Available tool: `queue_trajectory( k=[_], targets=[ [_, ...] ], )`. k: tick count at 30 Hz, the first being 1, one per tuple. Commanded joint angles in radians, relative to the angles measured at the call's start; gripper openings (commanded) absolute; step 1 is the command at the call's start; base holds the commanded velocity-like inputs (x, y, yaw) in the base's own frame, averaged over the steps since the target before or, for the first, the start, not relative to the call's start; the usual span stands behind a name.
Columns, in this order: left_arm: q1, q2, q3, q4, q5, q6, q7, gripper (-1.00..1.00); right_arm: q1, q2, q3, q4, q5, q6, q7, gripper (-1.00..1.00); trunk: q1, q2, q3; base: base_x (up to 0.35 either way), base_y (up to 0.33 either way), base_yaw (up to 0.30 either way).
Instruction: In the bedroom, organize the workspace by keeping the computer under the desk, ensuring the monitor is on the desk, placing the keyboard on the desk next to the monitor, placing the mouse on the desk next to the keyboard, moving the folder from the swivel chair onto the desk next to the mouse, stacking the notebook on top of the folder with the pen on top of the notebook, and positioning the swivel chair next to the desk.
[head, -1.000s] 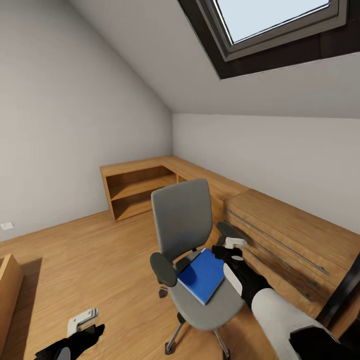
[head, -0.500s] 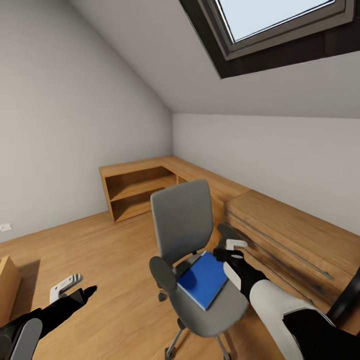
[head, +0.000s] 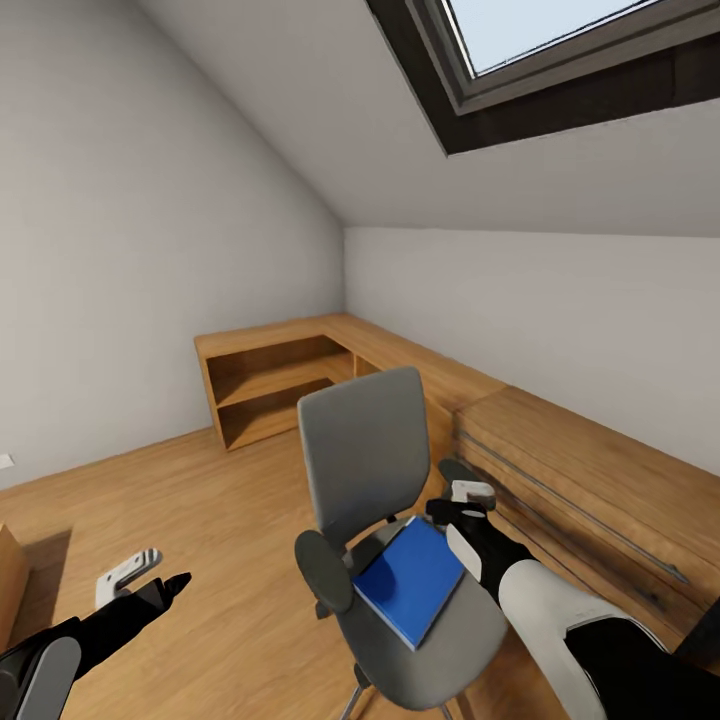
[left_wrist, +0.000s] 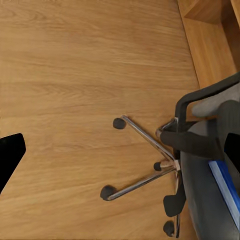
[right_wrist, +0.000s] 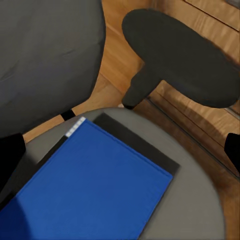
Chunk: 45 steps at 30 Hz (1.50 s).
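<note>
Folder (head: 410, 580), flat bright-blue rectangle, lies on grey-upholstered swivel chair (head: 365, 460) seat; right gripper (head: 462, 497) hovers spread at its far edge (pre-grasp, likely), left gripper (head: 135, 580) idle, state unclear.

Right tool (head: 462, 497) reaches forward, fingers spread; left tool (head: 135, 580) hangs low.

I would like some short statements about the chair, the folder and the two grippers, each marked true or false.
1. The folder lies on the seat of the swivel chair. True.
2. The right gripper is shut on the folder. False: it hovers near the folder's far corner, fingers apart.
3. The left gripper holds the chair's armrest. False: it hangs over bare floor.
4. The chair has a five-star base on castors. True.
</note>
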Motion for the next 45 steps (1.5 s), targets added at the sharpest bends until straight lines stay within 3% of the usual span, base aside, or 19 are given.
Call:
queue_trajectory(
  k=[1, 12, 45],
  targets=[
    [-0.001, 0.000, 0.000, -0.001, 0.011, 0.005, 0.009, 1.00, 0.000, -0.001, 0.009, -0.002, -0.008, 0.006, -0.007, 1.00, 0.000, -0.001, -0.001, 0.084, 0.000, 0.000],
    [-0.001, 0.002, 0.002, -0.001, 0.011, 0.008, 0.009, 1.00, 0.000, 0.000, 0.009, -0.003, -0.007, 0.003, -0.006, 1.00, 0.000, -0.001, -0.010, 0.117, 0.000, 0.000],
    [-0.001, 0.000, 0.023, 0.000, 0.012, 0.009, 0.009, 1.00, 0.000, -0.001, 0.009, -0.003, -0.003, -0.003, -0.004, 1.00, 0.000, -0.001, -0.061, 0.002, 0.000, 0.000]
  ],
)
